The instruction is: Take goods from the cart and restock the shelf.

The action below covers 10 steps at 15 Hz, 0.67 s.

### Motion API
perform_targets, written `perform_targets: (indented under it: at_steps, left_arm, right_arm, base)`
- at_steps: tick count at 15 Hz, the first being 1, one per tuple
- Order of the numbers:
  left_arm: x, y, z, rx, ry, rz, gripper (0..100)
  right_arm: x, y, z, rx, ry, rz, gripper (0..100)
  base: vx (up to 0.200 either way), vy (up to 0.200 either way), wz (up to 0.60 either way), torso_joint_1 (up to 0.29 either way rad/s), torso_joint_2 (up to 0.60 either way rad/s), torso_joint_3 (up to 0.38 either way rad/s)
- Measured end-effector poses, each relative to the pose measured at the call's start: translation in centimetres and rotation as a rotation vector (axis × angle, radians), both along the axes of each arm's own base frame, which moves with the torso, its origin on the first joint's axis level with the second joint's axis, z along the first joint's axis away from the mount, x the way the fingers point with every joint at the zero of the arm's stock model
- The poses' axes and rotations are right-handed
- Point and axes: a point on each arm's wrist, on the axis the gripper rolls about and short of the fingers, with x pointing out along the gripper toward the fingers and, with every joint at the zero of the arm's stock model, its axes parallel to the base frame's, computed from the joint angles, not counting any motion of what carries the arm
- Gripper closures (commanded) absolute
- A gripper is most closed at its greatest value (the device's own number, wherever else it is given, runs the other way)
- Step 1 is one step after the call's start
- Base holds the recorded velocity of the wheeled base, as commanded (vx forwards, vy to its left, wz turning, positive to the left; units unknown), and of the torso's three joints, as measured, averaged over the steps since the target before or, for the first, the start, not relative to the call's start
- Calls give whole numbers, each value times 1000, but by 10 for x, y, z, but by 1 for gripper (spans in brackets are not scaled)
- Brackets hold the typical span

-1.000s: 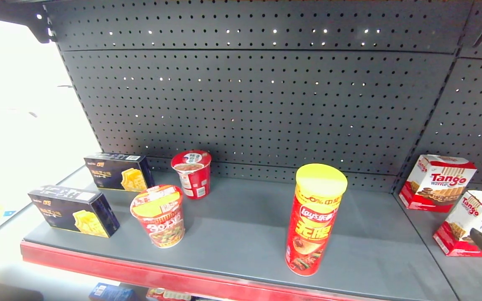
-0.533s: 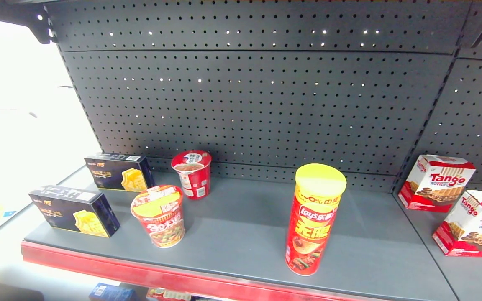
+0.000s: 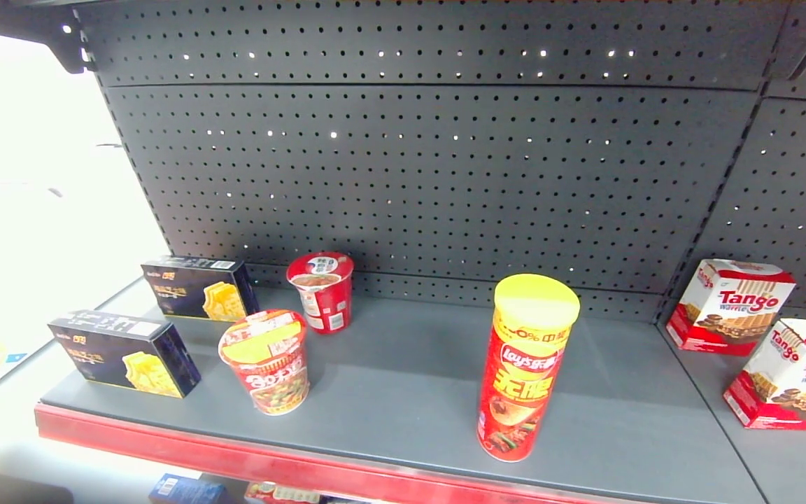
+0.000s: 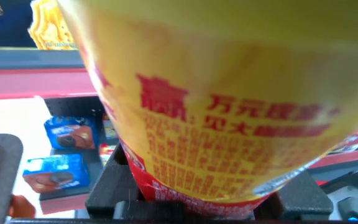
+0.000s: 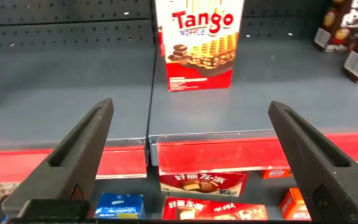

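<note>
Dark perforated back panel (image 3: 403, 175), grey shelf (image 3: 403, 392), bright white glare (image 3: 25, 140) at left

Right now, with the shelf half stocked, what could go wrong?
The tall chip can stands near the front edge of the shelf; a brushing arm might topple it. The yellow package held in the left tool covers most of that wrist's view, so setting it down near the front noodle cup could go astray.

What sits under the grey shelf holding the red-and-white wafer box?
Red snack boxes and a blue packet on a lower level; the grey shelf covers whatever lies farther back.
</note>
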Motion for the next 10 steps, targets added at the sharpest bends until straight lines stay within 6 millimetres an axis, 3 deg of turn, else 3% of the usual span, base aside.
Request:
perform_targets:
  at_steps: [2, 3, 6, 10]
  left_arm:
    - [0, 0, -1, 10, -3, -1, 100]
    - [1, 0, -1, 10, -2, -2, 100]
    - [1, -1, -1, 6, -4, -22, 100]
    - [1, -1, -2, 6, -3, -35, 100]
  right_arm:
    - [-2, -4, 0, -28, 13, -183, 0]
    - [-2, -4, 0, -41, 17, -191, 0]
    - [0, 3, -3, -58, 31, 185, 0]
    - [0, 2, -8, -35, 53, 228, 0]
  base:
    - [0, 0, 0, 0, 0, 0]
    - [0, 0, 0, 0, 0, 0]
    - [0, 0, 0, 0, 0, 0]
    - [0, 0, 0, 0, 0, 0]
